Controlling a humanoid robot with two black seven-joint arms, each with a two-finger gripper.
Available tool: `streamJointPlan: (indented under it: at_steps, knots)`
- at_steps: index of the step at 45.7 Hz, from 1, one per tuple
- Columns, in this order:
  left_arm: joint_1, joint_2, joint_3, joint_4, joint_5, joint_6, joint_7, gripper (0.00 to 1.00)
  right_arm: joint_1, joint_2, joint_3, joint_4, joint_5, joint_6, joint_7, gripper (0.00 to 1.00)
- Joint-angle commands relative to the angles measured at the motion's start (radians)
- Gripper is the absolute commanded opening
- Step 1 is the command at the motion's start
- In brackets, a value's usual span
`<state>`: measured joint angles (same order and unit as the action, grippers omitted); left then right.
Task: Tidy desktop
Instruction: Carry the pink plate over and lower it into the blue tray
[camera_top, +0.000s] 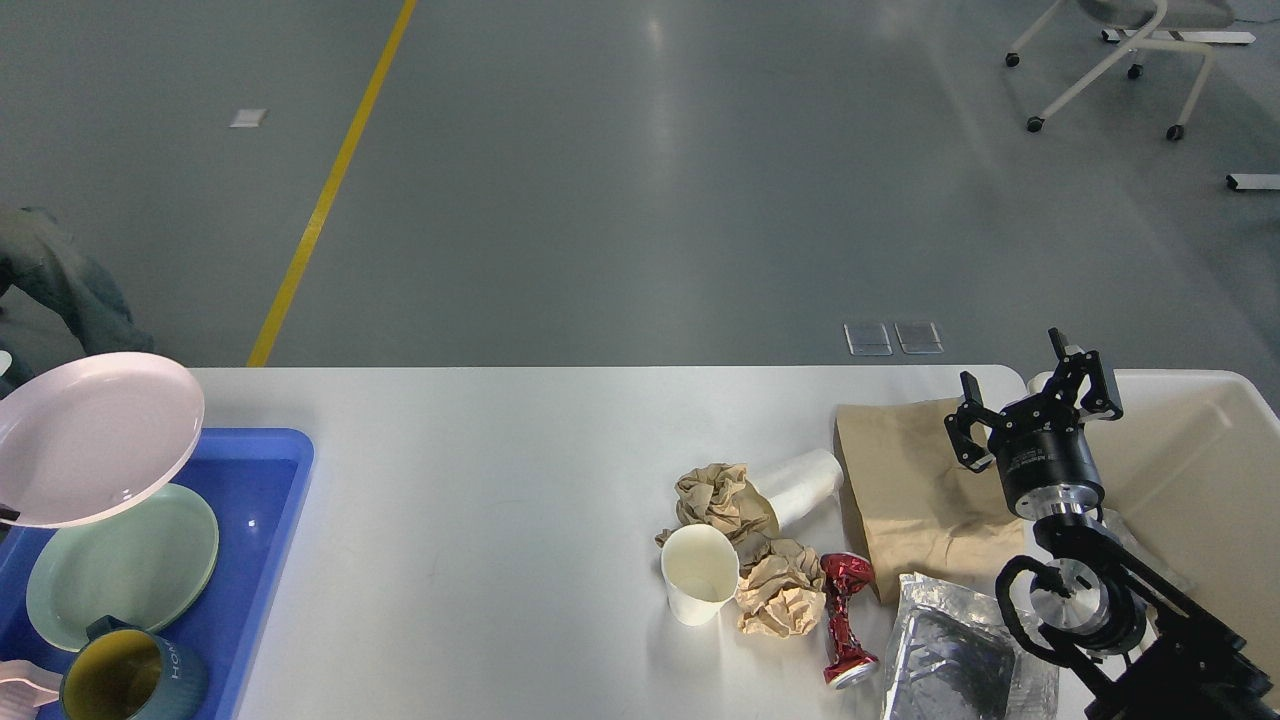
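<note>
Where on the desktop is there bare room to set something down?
The desktop is bare between the blue tray and the crumpled paper, front to back. The right side is crowded: paper cups, red can, brown bag, foil bag.

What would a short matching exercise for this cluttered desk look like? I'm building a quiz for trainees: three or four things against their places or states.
Things:
1. pink plate
2. green plate
3. red can
4. upright paper cup

Places or states:
A. crushed, lying on the desktop
B. lying flat in the blue tray
C. standing open-mouthed beside crumpled brown paper
D. above the tray's far left corner

Pairs: 1-D, 2-B, 3-A, 4-C
</note>
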<state>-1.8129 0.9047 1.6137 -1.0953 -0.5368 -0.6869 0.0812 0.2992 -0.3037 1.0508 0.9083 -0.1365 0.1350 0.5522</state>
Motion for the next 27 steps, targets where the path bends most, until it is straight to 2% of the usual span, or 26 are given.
streamJointPlan:
  at_steps: [1, 15, 19, 27]
  knots:
    - [0.187, 0.045, -0.103, 0.118, 0.034, -0.002, -0.008, 0.0, 0.0, 0.0, 0.0, 0.0, 0.0, 0.0, 0.0, 1.0]
    - [0.645, 0.051, -0.435, 0.351, 0.034, -0.005, 0.003, 0.0, -0.002, 0.0, 0.0, 0.0, 0.0, 0.0, 0.0, 1.0]
    - [0.702, 0.036, -0.483, 0.391, 0.035, 0.009, 0.006, 0.0, 0.0, 0.0, 0.0, 0.0, 0.0, 0.0, 0.0, 1.0]
    - [0.728, -0.003, -0.491, 0.414, 0.035, 0.021, 0.003, 0.0, 0.0, 0.0, 0.0, 0.0, 0.0, 0.0, 0.0, 1.0]
